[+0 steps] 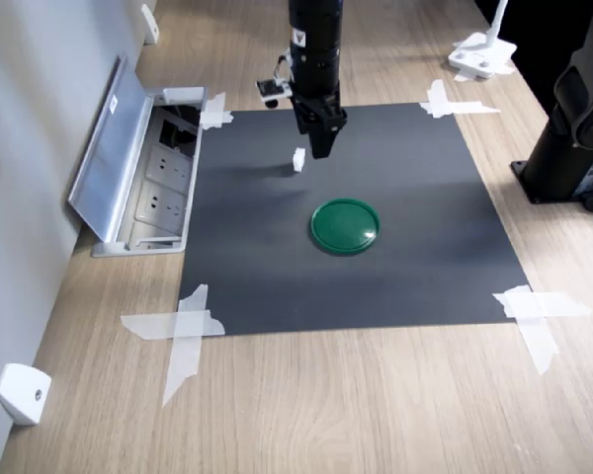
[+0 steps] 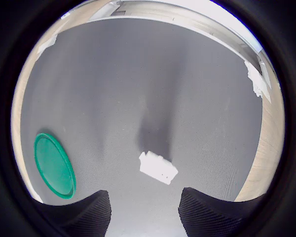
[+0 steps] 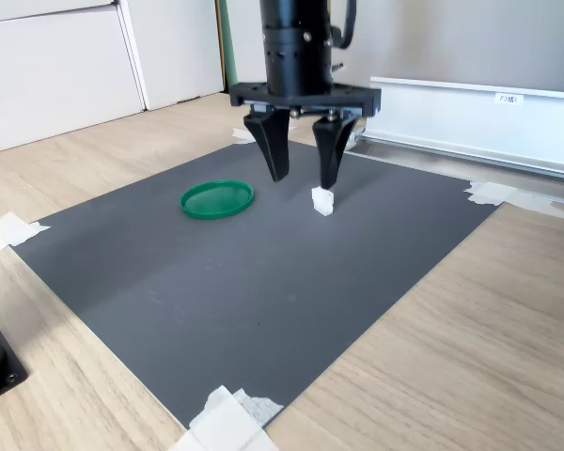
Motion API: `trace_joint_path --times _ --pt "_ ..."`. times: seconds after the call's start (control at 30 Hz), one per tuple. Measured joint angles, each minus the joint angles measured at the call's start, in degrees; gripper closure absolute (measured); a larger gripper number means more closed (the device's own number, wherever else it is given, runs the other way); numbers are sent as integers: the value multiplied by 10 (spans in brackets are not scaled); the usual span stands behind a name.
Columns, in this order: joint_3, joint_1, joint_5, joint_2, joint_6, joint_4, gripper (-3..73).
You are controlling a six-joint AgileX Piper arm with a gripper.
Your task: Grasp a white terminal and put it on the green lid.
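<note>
Two dark fingers [image 2: 84,212] frame the near edge of the wrist view, spread wide apart with nothing between them. Just past them the white terminal [image 2: 158,167] lies on the dark grey mat [image 2: 153,74], untouched, with a soft shadow beside it. The green lid [image 2: 54,165] rests flat on the same mat, well apart from the terminal.

From the second exterior view, the claw [image 3: 301,177] hangs above the mat [image 3: 244,282] with its jaws parted and empty; the white terminal [image 3: 322,201] stands upright just below the tip nearer the second exterior view's right, not yet gripped. The green lid [image 3: 217,199] sits toward the second exterior view's left of it.

Seen in the first exterior view, the claw [image 1: 318,148] points down over the mat [image 1: 376,286], the terminal [image 1: 298,159] just beside it toward the first exterior view's left, and the lid [image 1: 345,225] nearer the camera. White tape strips [image 1: 183,331] hold the mat's corners to the wooden surface [image 1: 326,405]. An opened metal socket box [image 1: 143,183] lies by the wall, and a white wedge-shaped piece [image 1: 22,393] sits at the near corner.
</note>
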Motion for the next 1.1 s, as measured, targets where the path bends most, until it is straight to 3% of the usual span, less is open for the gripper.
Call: trace_joint_path --times 0.9,1.1 --pt "-7 0 -54 58 2 -11 114" --pt "-7 0 -60 64 3 -11 163"
